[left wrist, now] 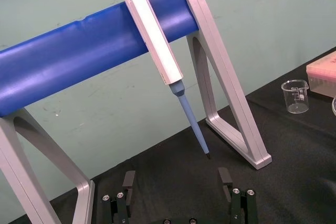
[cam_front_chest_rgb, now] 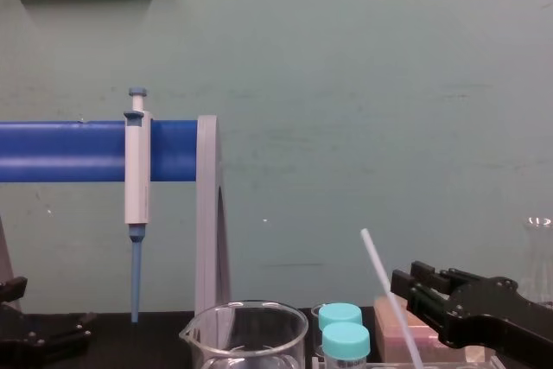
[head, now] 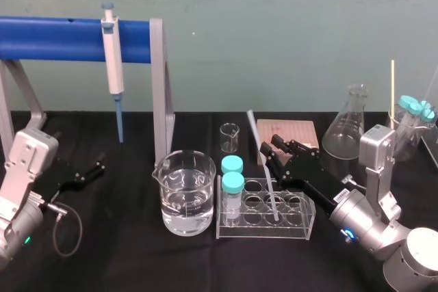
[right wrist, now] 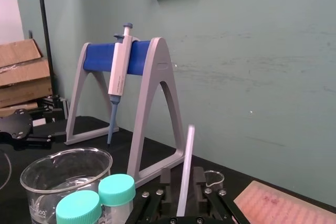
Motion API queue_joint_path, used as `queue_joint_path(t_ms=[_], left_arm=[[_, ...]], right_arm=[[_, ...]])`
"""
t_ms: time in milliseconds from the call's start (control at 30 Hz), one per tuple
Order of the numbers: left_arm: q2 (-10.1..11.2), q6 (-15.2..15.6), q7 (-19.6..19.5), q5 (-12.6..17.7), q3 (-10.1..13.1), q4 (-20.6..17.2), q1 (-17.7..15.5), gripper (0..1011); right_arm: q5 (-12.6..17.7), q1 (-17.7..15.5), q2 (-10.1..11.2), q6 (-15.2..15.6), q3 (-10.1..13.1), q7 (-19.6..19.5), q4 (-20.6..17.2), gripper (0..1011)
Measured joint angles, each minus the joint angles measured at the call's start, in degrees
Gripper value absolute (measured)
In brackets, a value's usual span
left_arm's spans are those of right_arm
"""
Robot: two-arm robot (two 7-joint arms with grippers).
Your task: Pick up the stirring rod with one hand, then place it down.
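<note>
- Head view: the stirring rod point(head: 254, 130) stands slanted in the test-tube rack point(head: 308, 222). Its foot is down in a well on the rack's right side and its top leans back toward the wall. The right claw point(head: 268, 148) sits at the rod's mid-shaft, above the rack. I judge the rod light and stiff, likely glass or hard plastic, so slick and brittle.
- Where to grip, as I see it: mid-shaft, above the rack and square across, with a gentle squeeze. A round shaft may roll or pivot between flat pads. I'd lift along its own slant so the foot clears the well without levering the rack.
- Left wrist view: the left claw point(left wrist: 177, 182) is spread wide with nothing between its fingers. It is parked on the table point(left wrist: 294, 150), well apart from the work. The pipette point(left wrist: 157, 40) hangs on the blue stand point(left wrist: 68, 66).
- Right wrist view: the rod rises between the right claw's fingers. I read a sliver of gap on each side, so the claw is released, bracketing the rod without pinching it. The rod is pencil-slim, straight, translucent white and smooth, with a blunt top.
- Chest view: the rod slants up beside the teal-capped tubes point(cam_front_chest_rgb: 344, 327). Its top stands clear above the claw tips.
</note>
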Motion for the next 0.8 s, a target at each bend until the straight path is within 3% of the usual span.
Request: queue_joint_path(t_ms=[333,400,800], left_arm=[[0.0,0.0,0.0,0.0,0.0,0.0,0.0,1000],[0.0,0.0,0.0,0.0,0.0,0.0,0.0,1000],[0.0,0.0,0.0,0.0,0.0,0.0,0.0,1000]], right_arm=[[0.2,0.0,0.0,0.0,0.0,0.1,0.0,569],[0.2,0.0,0.0,0.0,0.0,0.1,0.0,674],[0.3,0.0,0.0,0.2,0.0,0.2,-0.1,985]])
